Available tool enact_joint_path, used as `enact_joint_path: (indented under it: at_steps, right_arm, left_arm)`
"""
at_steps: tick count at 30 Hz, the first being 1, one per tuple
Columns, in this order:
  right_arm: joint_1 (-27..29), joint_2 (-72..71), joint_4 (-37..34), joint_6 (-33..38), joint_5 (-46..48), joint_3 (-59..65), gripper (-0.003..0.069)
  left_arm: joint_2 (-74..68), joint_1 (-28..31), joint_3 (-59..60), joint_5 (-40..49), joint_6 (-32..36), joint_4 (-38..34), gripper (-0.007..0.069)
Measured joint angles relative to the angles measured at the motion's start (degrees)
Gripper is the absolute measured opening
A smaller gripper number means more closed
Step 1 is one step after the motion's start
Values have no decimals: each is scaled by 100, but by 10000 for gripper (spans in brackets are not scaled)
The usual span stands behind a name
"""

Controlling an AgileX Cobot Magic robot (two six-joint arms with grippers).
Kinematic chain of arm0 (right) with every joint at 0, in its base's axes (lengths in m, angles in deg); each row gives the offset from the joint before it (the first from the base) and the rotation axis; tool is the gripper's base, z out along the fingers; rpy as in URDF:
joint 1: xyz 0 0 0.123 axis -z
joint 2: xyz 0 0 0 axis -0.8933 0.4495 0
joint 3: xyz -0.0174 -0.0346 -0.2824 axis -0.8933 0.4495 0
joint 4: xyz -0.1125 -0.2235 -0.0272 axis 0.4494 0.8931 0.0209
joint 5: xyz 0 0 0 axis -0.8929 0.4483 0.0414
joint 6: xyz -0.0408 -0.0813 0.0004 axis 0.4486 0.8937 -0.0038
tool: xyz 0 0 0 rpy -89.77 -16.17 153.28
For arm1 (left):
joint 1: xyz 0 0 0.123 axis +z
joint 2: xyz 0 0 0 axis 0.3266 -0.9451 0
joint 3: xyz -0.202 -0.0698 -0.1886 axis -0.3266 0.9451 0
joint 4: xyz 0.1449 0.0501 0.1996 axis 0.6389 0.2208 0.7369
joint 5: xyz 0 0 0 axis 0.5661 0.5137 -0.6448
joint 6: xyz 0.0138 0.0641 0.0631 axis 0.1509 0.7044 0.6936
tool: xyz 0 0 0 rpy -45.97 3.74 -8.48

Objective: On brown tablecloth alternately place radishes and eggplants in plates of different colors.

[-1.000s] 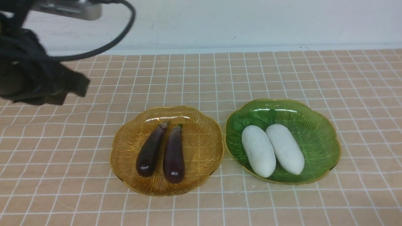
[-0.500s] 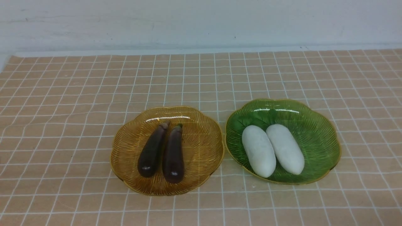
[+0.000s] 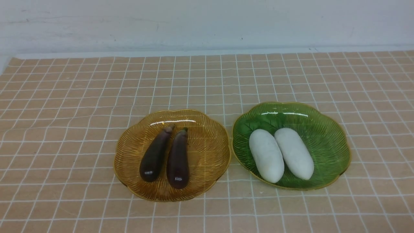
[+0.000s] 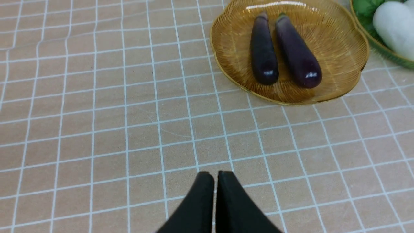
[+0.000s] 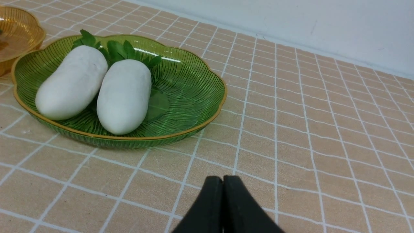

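Both eggplants (image 3: 165,155) fill my amber plate (image 3: 207,181), both radishes (image 3: 279,153) my green plate (image 3: 330,139) near the surface's middle; my left claw (image 4: 215,174) and right claw (image 5: 222,179) are clenched, empty; sorting looks done.

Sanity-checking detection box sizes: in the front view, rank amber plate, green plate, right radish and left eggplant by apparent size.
1. Green plate and amber plate: near-equal, the green marginally wider, so no ranking between them.
2. Right radish.
3. Left eggplant, slimmer than the radish.

left arm: gone from front view | left eggplant (image 3: 154,157): still on amber plate
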Motion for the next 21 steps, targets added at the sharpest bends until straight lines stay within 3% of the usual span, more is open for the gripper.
enact_joint_path:
  at_steps: [6,17,21]
  right_arm:
    - [0,0,-3,-192,0,0,-15]
    - [0,0,-3,-192,0,0,-15]
    - [0,0,-3,-192,0,0,-15]
  left_arm:
    - [934,0,547,-214,-137,4,-3]
    - [1247,0,2243,-3550,-276,-7,-3]
    - [1247,0,2767,-4155,-276,-2,-3]
